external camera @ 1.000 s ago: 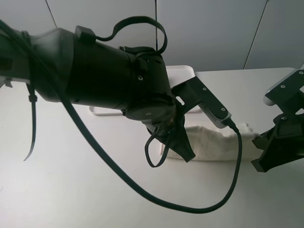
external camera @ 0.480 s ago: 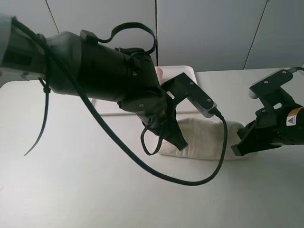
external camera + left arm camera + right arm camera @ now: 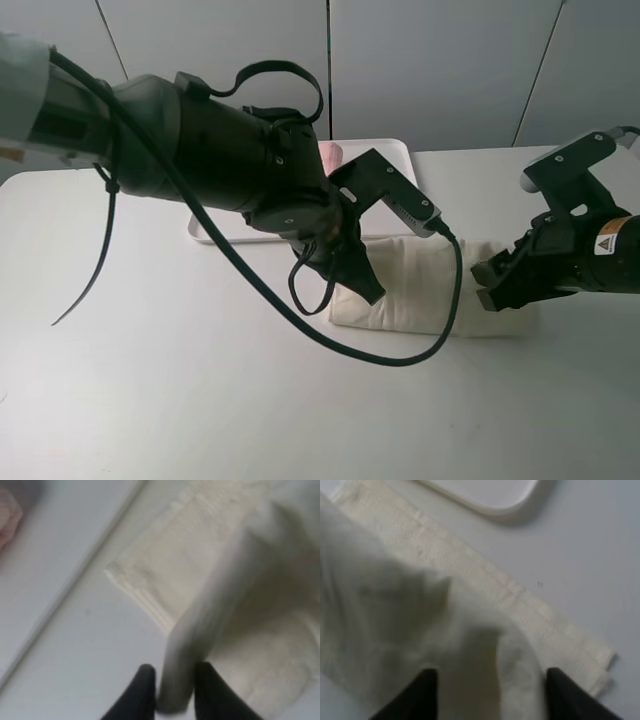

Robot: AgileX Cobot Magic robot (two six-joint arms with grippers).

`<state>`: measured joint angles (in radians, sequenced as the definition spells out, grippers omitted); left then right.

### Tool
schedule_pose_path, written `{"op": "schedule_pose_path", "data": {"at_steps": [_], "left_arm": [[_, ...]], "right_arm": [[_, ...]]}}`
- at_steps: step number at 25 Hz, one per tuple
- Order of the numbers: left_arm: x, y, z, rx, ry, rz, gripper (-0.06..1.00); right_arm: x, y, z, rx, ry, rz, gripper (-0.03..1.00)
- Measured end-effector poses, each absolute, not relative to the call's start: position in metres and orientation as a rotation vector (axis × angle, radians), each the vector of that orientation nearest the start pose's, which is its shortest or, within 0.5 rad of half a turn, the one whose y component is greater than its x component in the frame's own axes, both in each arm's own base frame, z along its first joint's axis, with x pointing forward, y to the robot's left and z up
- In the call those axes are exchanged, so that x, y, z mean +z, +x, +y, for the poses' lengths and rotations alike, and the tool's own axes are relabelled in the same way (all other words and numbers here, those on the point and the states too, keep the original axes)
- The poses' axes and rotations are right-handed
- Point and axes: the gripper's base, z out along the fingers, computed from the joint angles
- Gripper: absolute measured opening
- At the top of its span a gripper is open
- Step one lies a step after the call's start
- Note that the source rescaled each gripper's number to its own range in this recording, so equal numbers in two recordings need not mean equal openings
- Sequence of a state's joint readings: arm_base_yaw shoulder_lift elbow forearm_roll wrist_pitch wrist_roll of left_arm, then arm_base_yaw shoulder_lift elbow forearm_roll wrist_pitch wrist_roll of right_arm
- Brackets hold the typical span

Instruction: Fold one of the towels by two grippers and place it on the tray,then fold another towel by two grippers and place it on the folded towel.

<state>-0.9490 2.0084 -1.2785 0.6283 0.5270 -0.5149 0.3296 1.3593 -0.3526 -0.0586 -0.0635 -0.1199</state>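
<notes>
The cream-white towel (image 3: 412, 292) lies folded into a band on the table in front of the tray (image 3: 388, 156). My left gripper (image 3: 358, 287) is at the band's left end. In the left wrist view its fingers (image 3: 145, 692) stand a little apart, with a raised fold of the cream-white towel (image 3: 200, 565) loose between them. My right gripper (image 3: 493, 284) is at the right end, jaws wide, with a soft hump of towel (image 3: 395, 585) between its fingertips (image 3: 422, 692). A sliver of the pink towel (image 3: 329, 155) shows on the tray behind the left arm.
The bulky left arm (image 3: 220, 150) and its looping black cable (image 3: 400, 360) hang over the tray and the middle of the table. The tray's rounded corner (image 3: 490, 495) lies just beyond the towel. A pale wall stands behind the table.
Both grippers moved back toward the tray, laying the stretched cream-white towel flat on the table. The jaws of both have parted from shut.
</notes>
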Motion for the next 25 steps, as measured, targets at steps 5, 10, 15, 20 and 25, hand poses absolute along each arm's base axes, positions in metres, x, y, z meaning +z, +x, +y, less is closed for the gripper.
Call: {"op": "schedule_pose_path", "data": {"at_steps": [5, 10, 15, 20, 25], "left_arm": [[0.153, 0.262, -0.316, 0.082, 1.134, 2.307, 0.96], [0.153, 0.268, -0.311, 0.070, 1.063, 2.344, 0.96], [0.151, 0.289, -0.285, -0.012, 0.811, 2.571, 0.96], [0.161, 0.309, -0.269, -0.187, 0.688, 2.720, 0.96], [0.170, 0.315, -0.276, -0.235, 0.677, 2.729, 0.96]], "right_arm": [[0.153, 0.198, 0.067, 0.118, -0.466, 2.366, 0.97], [0.154, 0.198, 0.068, 0.154, -0.372, 2.443, 0.96], [0.170, 0.216, 0.061, 0.185, -0.205, 2.561, 0.96], [0.189, 0.235, 0.046, 0.119, -0.163, 2.629, 0.96], [0.176, 0.240, 0.036, -0.021, -0.149, 2.857, 0.95]]}}
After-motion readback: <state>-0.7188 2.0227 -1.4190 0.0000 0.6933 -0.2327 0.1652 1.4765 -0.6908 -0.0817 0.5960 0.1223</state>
